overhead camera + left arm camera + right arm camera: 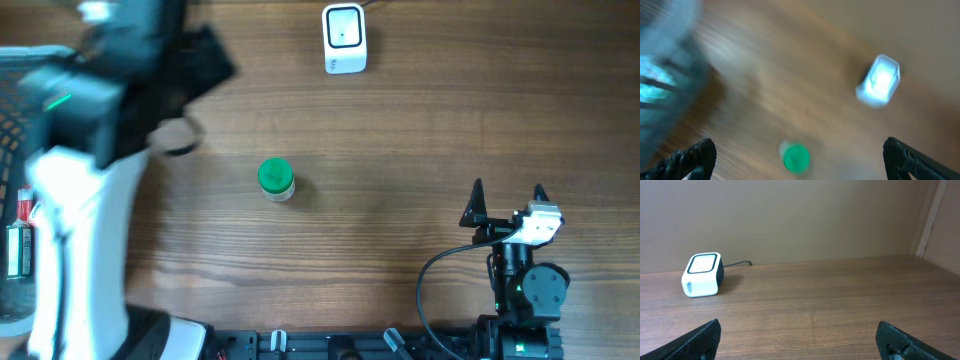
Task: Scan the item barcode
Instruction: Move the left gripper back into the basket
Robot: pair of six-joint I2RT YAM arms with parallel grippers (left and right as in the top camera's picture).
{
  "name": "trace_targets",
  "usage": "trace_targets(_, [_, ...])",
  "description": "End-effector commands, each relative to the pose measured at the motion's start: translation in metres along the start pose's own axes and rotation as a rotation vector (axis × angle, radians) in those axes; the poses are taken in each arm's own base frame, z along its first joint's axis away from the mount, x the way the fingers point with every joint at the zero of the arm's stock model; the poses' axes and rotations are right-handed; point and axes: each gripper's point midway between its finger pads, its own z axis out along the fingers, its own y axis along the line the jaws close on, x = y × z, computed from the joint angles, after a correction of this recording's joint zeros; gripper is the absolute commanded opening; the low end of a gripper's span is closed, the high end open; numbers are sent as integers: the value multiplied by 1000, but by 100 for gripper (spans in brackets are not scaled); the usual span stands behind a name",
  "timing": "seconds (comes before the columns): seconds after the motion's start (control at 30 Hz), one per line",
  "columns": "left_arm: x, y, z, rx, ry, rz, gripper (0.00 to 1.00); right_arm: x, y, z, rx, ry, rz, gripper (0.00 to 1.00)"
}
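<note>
Position of the green-capped bottle point(275, 180) relative to the two pincers, before any grasp. The bottle stands upright on the worktop point(420, 130), its long axis vertical, so the overhead view shows the round cap and a little of the body; no barcode is visible in any view. It is free of both arms.

The left pincer point(799, 145) is spread wide and holds nothing. One dark fingertip shows at each lower corner of the left wrist view. The bottle point(796, 158) appears low in that view, about midway between the fingertips, though heavy blur hides how far it lies below them. The white scanner point(880, 80) sits beyond the bottle and to the right there. Overhead, the scanner point(344, 38) is near the far edge, well apart from the bottle.

The right pincer point(508, 200) is likewise wide open and empty, parked on the right side. Its wrist view shows the scanner point(702, 275) and bare worktop but not the bottle.

Judgement: the left arm is the nearer. The coming move turns on lowering its open fingers to either side of the upright body, which should suit a side grip and leave the label free to turn toward the scanner window.
</note>
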Motion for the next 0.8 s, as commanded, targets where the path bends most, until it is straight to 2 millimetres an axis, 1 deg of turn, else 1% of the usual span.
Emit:
trace_targets(0.0, [-50,91,-31,-195,-196,-263,100,-1,0,0,-4,-6,-9,100])
trace_targets(0.03, [-53,117,-34,-241,-206,-381,100,-1,0,0,-4,-6,-9,100])
trace_targets(0.07, [-55,137,-35,-276,-206,-475,100,-1,0,0,-4,-6,-9,100])
trace_targets(0.13, [-55,169,-32,-324,-182,-620,100,-1,0,0,-3,-6,-9,100])
trace_targets(0.17, [-54,187,-28,-349,-165,-699,100,-1,0,0,-4,-6,-9,100])
trace_targets(0.23, [-53,215,-18,-380,-129,-817,100,-1,0,0,-4,-6,-9,100])
trace_targets(0.27, [-50,233,-6,-397,-82,-893,100,-1,0,0,-4,-6,-9,100])
trace_targets(0.3, [-49,240,-1,-402,-61,-921,100,-1,0,0,-3,-6,-9,100])
trace_targets(0.33, [-46,252,10,-415,-19,-967,100,-1,0,0,-4,-6,-9,100])
trace_targets(0.43, [-36,274,38,-451,78,-1038,100,-1,0,0,-4,-6,-9,100])
trace_targets(0.5, [-26,286,62,-477,159,-1072,100,-1,0,0,-4,-6,-9,100])
trace_targets(0.57, [-13,296,93,-501,241,-1091,100,-1,0,0,-4,-6,-9,100])
trace_targets(0.67, [4,307,130,-523,290,-1097,98,-1,0,0,-4,-6,-9,100])
trace_targets(0.7, [18,316,156,-528,300,-1098,98,-1,0,0,-3,-6,-9,100])
trace_targets(0.77, [30,323,178,-528,301,-1097,97,-1,0,0,-4,-6,-9,100])
